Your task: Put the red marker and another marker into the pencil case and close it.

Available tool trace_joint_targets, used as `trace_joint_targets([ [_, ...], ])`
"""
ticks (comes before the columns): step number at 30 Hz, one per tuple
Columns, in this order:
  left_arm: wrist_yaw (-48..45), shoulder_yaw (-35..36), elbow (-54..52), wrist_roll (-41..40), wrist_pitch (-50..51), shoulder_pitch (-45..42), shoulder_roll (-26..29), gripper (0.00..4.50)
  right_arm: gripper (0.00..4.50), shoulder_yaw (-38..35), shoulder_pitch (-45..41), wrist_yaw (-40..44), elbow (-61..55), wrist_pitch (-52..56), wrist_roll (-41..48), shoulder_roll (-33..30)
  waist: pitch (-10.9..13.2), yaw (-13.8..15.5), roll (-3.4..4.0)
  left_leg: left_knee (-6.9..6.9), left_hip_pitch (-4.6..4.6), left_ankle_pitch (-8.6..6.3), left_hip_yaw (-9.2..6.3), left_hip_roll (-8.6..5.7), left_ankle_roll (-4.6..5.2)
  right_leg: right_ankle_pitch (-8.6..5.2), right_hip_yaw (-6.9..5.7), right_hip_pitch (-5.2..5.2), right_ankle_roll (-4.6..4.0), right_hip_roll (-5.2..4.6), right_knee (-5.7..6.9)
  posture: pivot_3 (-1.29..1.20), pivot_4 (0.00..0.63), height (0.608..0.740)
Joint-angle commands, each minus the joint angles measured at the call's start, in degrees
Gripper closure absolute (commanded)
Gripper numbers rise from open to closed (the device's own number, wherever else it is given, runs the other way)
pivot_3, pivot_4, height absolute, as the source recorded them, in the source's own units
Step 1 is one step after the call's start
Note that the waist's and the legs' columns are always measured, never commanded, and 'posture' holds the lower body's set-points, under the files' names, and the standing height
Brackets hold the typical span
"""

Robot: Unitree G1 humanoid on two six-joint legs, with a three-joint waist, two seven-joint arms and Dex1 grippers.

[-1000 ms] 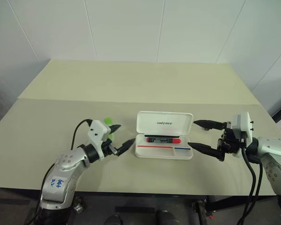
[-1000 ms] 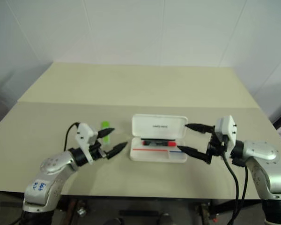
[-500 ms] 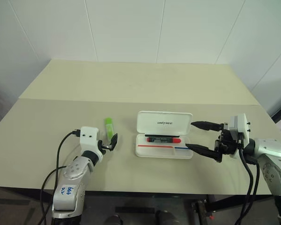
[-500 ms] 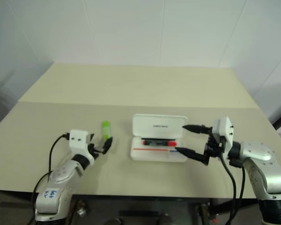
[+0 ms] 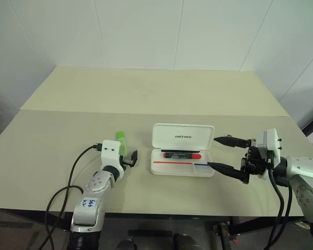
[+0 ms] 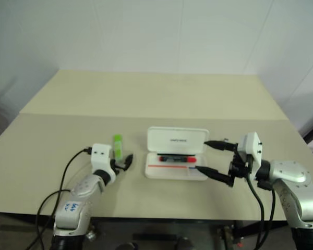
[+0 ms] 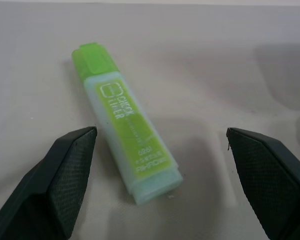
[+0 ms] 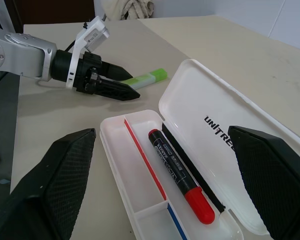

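The pencil case (image 5: 183,148) lies open on the bench (image 5: 146,99), with the red marker (image 5: 182,154) inside its tray. The green highlighter (image 7: 125,120) is seen flat on the bench between the spread fingers of the left gripper (image 7: 162,185), untouched. The right gripper (image 5: 223,153) is held wide open beside the case's right end, gripping nothing.

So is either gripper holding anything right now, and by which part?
Nothing is held. The left gripper stands open around the green highlighter on the table; the right gripper is open beside the pencil case.

Green highlighter (image 7: 125,125) lies on the table (image 7: 200,75) between open claw (image 7: 160,165) fingers.
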Motion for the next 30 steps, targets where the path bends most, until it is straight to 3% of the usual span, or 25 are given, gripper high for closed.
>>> trace_joint_targets([
  [1,1.01,-0.07,0.45,0.85,0.37,-1.22,-0.15,0.04,0.0,-1.81,-0.35,0.0,-0.98,-0.53,0.92,-0.53,0.0,0.01,0.0,0.0,0.0,0.0,0.0,0.0,0.0,0.0,0.0,0.0,0.0,0.0,-0.01,0.0,0.15,0.74],
  [17,3.0,0.87,5.4,0.62,1.17,-4.25,-0.48,0.04,0.0,-1.08,-1.49,-0.32,0.05,-2.84,-0.04,1.14,-0.01,-0.02,0.01,0.05,0.03,0.02,0.0,-0.01,0.01,0.05,0.0,0.05,-0.02,0.0,-0.04,0.0,0.15,0.74],
  [21,3.37,0.86,6.06,0.8,2.04,-4.48,-0.38,0.96,0.0,-1.19,-1.88,-0.26,0.33,-3.17,-0.05,1.14,-0.01,0.01,0.02,0.05,0.03,0.02,0.0,-0.01,0.01,0.06,0.0,0.05,-0.03,0.0,-0.06,0.0,0.15,0.74],
  [28,3.35,1.43,6.37,0.62,3.28,-4.26,-0.83,3.26,0.0,-0.92,-2.76,-0.26,0.68,-3.35,-0.09,1.11,-0.06,0.07,0.09,-0.04,0.01,0.01,0.0,-0.01,0.01,0.06,0.0,0.07,-0.01,-0.01,-0.19,0.0,0.15,0.74],
  [30,3.42,1.74,6.45,0.52,3.39,-4.23,-1.09,3.37,0.0,-0.71,-3.13,-0.2,0.86,-3.34,-0.18,1.17,-0.07,0.07,0.12,-0.05,0.01,0.01,0.0,-0.01,0.01,0.06,0.0,0.08,-0.01,-0.02,-0.22,0.0,0.15,0.74],
])
